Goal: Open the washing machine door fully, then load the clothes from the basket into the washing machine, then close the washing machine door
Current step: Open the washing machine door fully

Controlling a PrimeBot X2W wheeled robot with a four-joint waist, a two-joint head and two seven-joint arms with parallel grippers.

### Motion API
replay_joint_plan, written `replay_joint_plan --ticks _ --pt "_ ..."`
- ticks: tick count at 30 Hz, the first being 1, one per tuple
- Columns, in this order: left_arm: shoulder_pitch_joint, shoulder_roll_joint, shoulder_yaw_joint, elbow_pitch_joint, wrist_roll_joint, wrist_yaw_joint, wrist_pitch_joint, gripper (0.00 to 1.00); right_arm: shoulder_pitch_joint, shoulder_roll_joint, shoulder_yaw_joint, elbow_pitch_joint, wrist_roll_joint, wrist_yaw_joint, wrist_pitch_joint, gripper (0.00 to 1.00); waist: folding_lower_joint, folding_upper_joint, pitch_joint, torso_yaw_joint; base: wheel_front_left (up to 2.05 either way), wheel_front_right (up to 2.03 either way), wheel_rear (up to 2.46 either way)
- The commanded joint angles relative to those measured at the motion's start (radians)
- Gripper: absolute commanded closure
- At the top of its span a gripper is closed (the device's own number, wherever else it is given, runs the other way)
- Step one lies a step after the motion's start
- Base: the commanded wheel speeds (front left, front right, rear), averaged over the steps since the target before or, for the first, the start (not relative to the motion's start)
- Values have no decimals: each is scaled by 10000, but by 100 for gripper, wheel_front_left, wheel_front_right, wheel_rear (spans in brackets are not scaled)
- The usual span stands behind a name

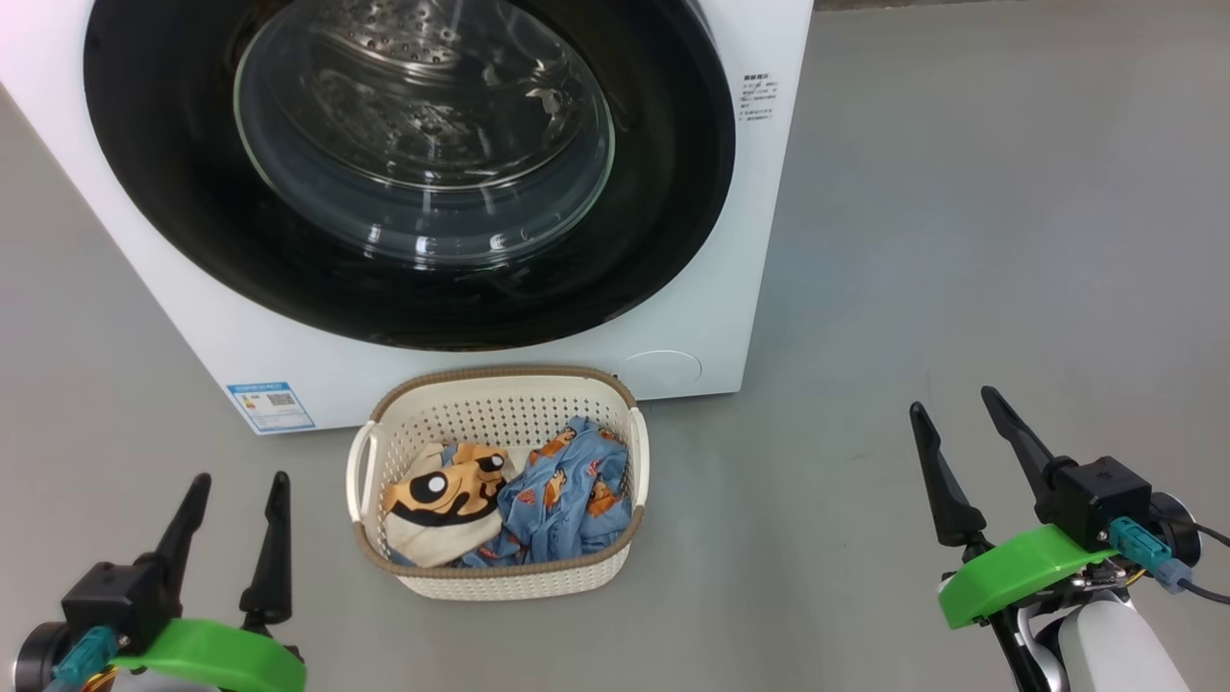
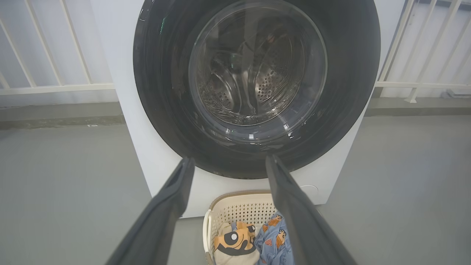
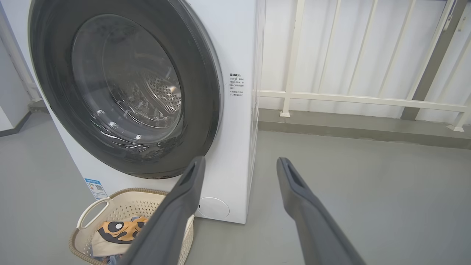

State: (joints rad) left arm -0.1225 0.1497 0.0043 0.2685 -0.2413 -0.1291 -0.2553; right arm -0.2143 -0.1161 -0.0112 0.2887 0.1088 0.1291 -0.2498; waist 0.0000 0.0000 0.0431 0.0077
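Observation:
The white washing machine (image 1: 730, 240) stands ahead on the floor, its round black door (image 1: 192, 221) closed against the front, steel drum visible through the glass. In front of it sits the cream basket (image 1: 500, 577) holding the clothes: a cream garment with a cartoon face (image 1: 437, 509) and a blue printed garment (image 1: 567, 500). My left gripper (image 1: 238, 481) hangs open at the basket's left, empty. My right gripper (image 1: 951, 399) is open and empty, well to the basket's right. The left wrist view shows the door (image 2: 349, 92) and basket (image 2: 239, 209); the right wrist view shows the door (image 3: 198, 92) and basket (image 3: 99, 206).
Grey floor (image 1: 961, 240) spreads around the machine. A white railing (image 3: 349, 99) on a low kerb runs behind the machine, on its right and on its left (image 2: 55, 88). A blue label (image 1: 271, 406) sits on the machine's lower left corner.

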Motion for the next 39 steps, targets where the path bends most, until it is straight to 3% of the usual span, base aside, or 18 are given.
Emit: replay_joint_plan --ticks 1,11,23,33,34,35,37,38,39 --pt "-264 311 305 -295 92 -15 -65 0 -274 -1 197 -279 28 16 -120 0 0 0 17 9 0 0 0" --pt "-254 232 200 -387 54 -15 -65 0 -1046 9 156 -432 312 16 -120 0 0 0 290 92 0 0 0" --pt "-422 230 -11 -380 -103 -15 -65 0 -3340 -423 400 -757 956 16 -120 0 0 0 842 457 0 0 0" --pt "-760 234 -148 -279 -263 -15 -65 0 -4968 99 -1133 35 3854 16 -120 0 0 0 1343 808 0 0 0" --pt "-789 226 -174 -260 -276 -15 -65 0 -5064 166 -1348 203 4249 16 -113 21 0 0 1358 849 0 0 0" --pt "-807 217 -198 -244 -281 -15 -65 0 -5152 198 -1501 360 4545 16 -99 53 0 0 1363 882 0 0 0" --pt "-828 202 -244 -220 -289 -15 -65 0 -5313 266 -1784 659 5219 16 -8 88 0 0 1373 943 0 0 0" --pt "-840 191 -253 -205 -296 -15 -65 0 -5384 293 -1878 799 5575 16 103 100 0 0 1378 974 0 0 0" --pt "-850 172 -253 -187 -310 -15 -65 0 -5445 324 -1994 938 5985 16 237 100 0 0 1377 1008 0 0 0"
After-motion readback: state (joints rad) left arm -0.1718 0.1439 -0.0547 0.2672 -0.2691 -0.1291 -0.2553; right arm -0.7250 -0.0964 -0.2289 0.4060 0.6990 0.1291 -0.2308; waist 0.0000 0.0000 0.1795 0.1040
